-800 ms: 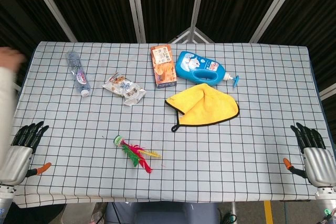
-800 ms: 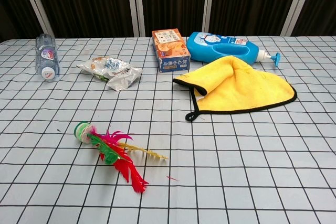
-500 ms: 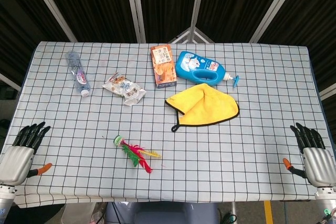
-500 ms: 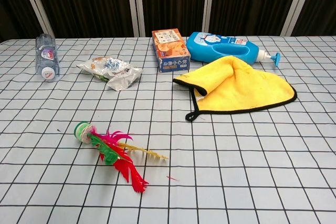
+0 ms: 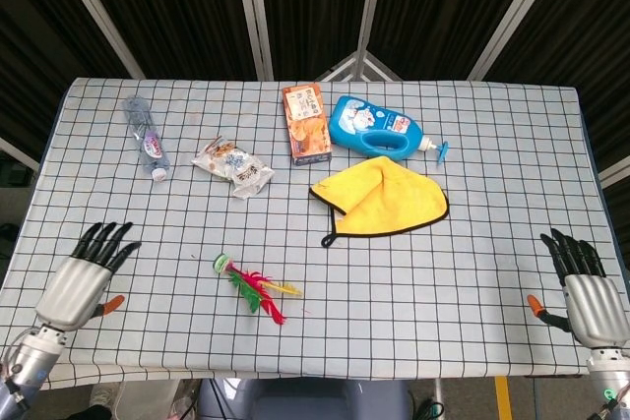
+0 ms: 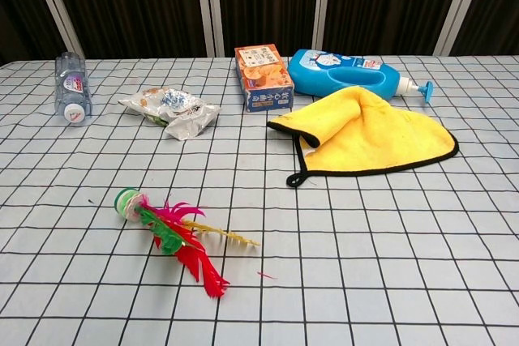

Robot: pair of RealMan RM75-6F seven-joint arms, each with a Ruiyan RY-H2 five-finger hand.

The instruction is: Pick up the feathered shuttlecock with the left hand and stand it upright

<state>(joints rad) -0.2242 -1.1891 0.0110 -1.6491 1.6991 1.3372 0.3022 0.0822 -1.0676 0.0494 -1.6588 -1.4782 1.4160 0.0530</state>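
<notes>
Left hand [image 5: 84, 277] empty, fingers spread, feathered shuttlecock [image 5: 250, 288] lying flat to its right, apart. Right hand [image 5: 583, 287] empty, spread.

This looks like a robotics lab or test booth rather than a home. A table [image 5: 492, 145] draped in a white cloth with a black grid fills the floor space, backed by dark curtains [image 6: 268, 2] hung between pale metal frame posts [image 6: 211, 6]. Household props lie scattered as test items: a water bottle [image 5: 145, 137], a snack packet [image 5: 232, 166], an orange box [image 5: 307, 123], a blue detergent bottle [image 5: 379, 128] and a yellow cloth [image 5: 387, 198].
</notes>
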